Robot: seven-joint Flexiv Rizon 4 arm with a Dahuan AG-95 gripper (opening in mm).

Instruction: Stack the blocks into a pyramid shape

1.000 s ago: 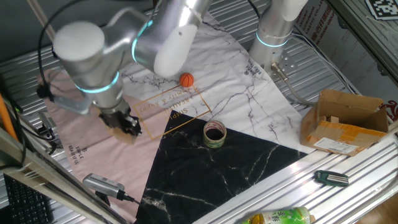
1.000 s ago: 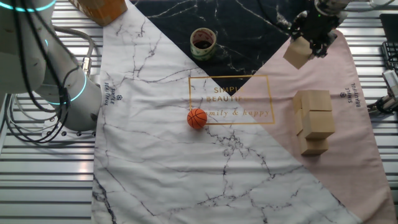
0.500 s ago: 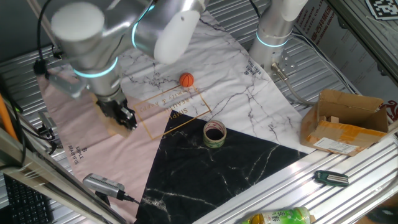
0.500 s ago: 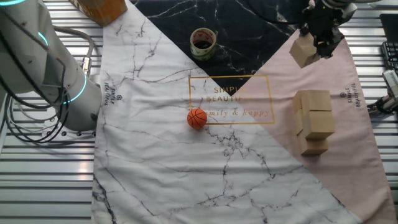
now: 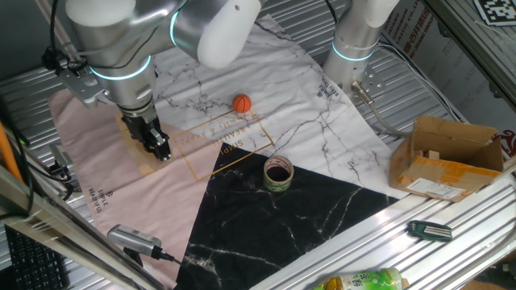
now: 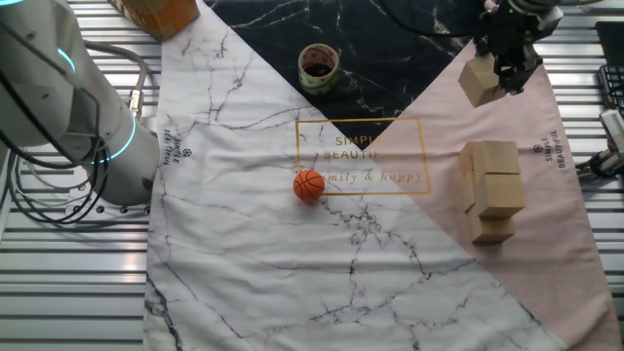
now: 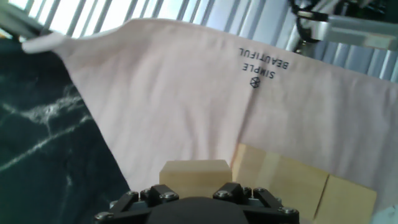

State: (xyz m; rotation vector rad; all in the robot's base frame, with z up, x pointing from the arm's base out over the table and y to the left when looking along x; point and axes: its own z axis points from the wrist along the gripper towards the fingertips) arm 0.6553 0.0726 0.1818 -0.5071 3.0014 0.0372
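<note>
My gripper (image 6: 494,70) is shut on one light-tan wooden block (image 6: 479,80) and holds it in the air above the pink part of the cloth. In the hand view the held block (image 7: 194,172) sits just ahead of the gripper (image 7: 196,208). A pile of several like blocks (image 6: 494,188) stands on the pink cloth, nearer the camera than the held block and apart from it. The pile also shows in the hand view (image 7: 292,183), to the right of the held block. In the one fixed view the gripper (image 5: 156,148) hangs over the pink cloth, and the arm hides part of the pile.
An orange ball (image 6: 308,185) lies mid-cloth. A tape roll (image 6: 318,64) stands on the black marble part. A cardboard box (image 5: 451,157) sits at the right. A second robot base (image 6: 93,127) stands at the cloth's right edge. Cables and a keyboard lie beside the pink cloth.
The gripper has risen with the block and shifted a little right in the other fixed view, closer in line with the pile. The pile, ball and tape roll have not moved.
</note>
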